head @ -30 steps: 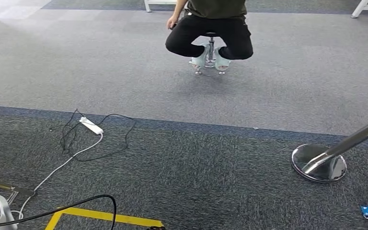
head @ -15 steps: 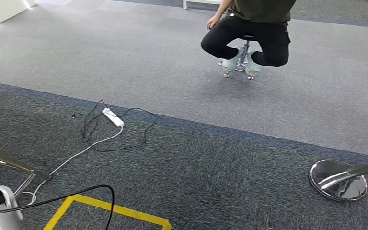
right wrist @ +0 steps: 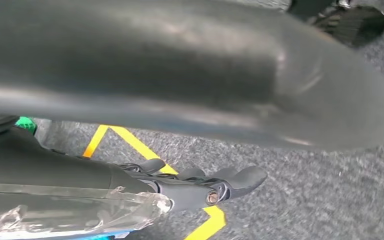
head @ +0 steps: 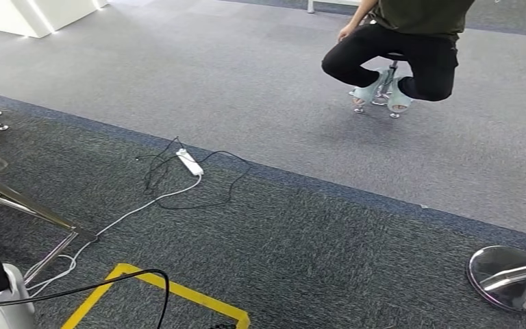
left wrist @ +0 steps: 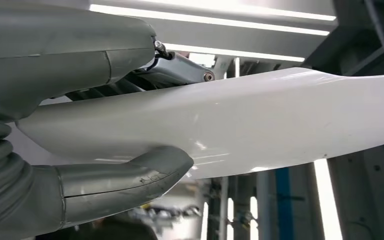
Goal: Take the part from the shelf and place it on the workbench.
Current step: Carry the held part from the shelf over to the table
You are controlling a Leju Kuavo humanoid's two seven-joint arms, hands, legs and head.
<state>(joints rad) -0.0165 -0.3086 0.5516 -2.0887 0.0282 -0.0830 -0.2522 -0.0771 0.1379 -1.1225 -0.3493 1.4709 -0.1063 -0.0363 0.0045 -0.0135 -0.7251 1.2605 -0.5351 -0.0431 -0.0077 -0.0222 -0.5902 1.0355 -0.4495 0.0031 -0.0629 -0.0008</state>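
Note:
In the left wrist view my left hand grips a long, smooth, white curved part. The grey thumb presses one side of it and the darker fingers lie over the other. Most of the part juts out past the hand. Behind it are blurred frames and bright strips of light. My right hand hangs over grey carpet in the right wrist view, its dark fingers stretched out with nothing between them. A wide dark blurred shape crosses that picture.
The head view looks down at grey carpet. A person sits on a low stool ahead right. A white power strip with loose cables lies ahead left. Yellow floor tape is close, a chrome post base far right, metal legs left.
The camera has turned left: the person, power strip and chrome base all slid right in the picture, and metal legs came in at the left edge.

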